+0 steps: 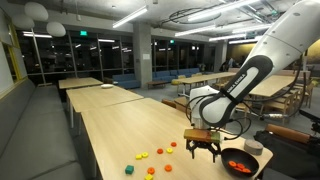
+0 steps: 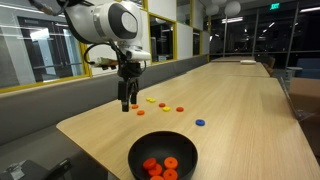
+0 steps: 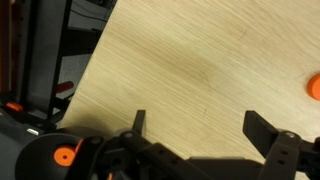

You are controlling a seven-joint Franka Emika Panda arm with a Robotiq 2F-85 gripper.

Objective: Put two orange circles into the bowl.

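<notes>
The black bowl (image 2: 134, 152) stands near the table's end and holds several orange circles (image 2: 160, 167); it also shows in an exterior view (image 1: 240, 152). More orange circles lie loose on the wood (image 2: 180, 109) (image 1: 160, 152). My gripper (image 2: 127, 103) (image 1: 203, 150) hangs open and empty just above the table, between the loose pieces and the bowl. In the wrist view my open jaws (image 3: 200, 125) frame bare wood. One orange circle (image 3: 314, 85) shows at the right edge there. The bowl's edge (image 3: 40, 142) shows at the lower left.
Yellow discs (image 2: 152, 101) (image 1: 143, 155) and a blue disc (image 2: 200, 123) (image 1: 129, 170) lie among the loose pieces. The long wooden table (image 2: 240, 95) runs away from the bowl. Its edge lies close beside the bowl.
</notes>
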